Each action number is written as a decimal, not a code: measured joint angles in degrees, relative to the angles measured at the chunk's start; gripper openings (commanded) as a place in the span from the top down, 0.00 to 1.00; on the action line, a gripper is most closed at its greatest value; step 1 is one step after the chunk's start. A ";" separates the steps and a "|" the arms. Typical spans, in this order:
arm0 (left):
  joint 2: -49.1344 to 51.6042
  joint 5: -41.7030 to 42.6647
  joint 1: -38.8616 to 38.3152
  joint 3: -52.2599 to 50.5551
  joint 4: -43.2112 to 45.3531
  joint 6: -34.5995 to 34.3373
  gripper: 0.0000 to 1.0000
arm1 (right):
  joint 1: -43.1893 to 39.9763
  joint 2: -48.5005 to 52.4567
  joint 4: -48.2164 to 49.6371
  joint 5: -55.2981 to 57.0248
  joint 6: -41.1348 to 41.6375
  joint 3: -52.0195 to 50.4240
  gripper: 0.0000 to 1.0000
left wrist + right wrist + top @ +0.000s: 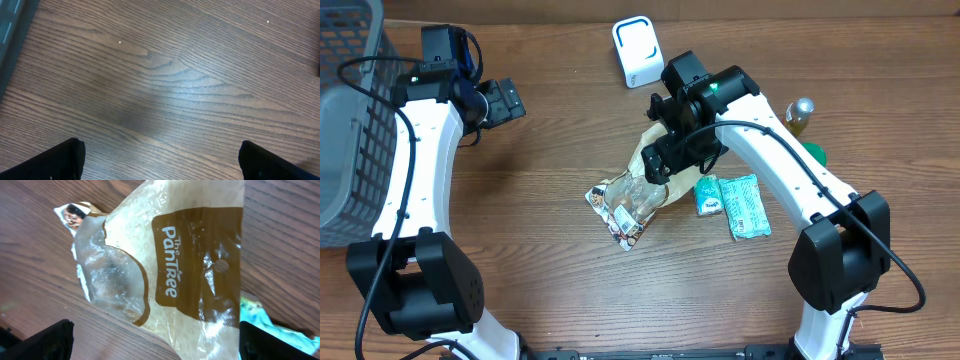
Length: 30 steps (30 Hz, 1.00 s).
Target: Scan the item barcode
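The item is a clear and brown bag marked "The PanTree" (175, 265), lying flat on the wooden table. My right gripper (662, 163) hovers just above the bag's upper end, open, its dark fingertips (45, 340) wide apart on either side of the bag and touching nothing; nothing is held in the right gripper (160, 345). No barcode shows on the bag's visible face. A white scanner-like box (635, 50) stands at the back centre. My left gripper (505, 102) is far off at the upper left, open over bare wood (162, 162).
A grey mesh basket (350, 110) fills the left edge. Two teal packets (730, 203) lie right of the bag, one showing in the right wrist view (260, 315). A small bottle (800, 115) and a green object (815, 153) sit at the right. A printed packet corner (75, 212) pokes out by the bag.
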 measured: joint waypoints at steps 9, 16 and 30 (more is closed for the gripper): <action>0.00 0.00 0.00 0.00 0.02 0.00 0.00 | 0.00 0.00 0.04 1.84 0.15 0.00 0.00; 0.00 0.00 0.00 0.00 0.00 0.00 0.01 | 0.00 0.00 0.02 2.12 0.33 0.00 0.00; 0.00 0.00 0.00 0.00 0.00 0.00 0.00 | 0.00 0.00 0.02 2.14 0.55 0.00 0.00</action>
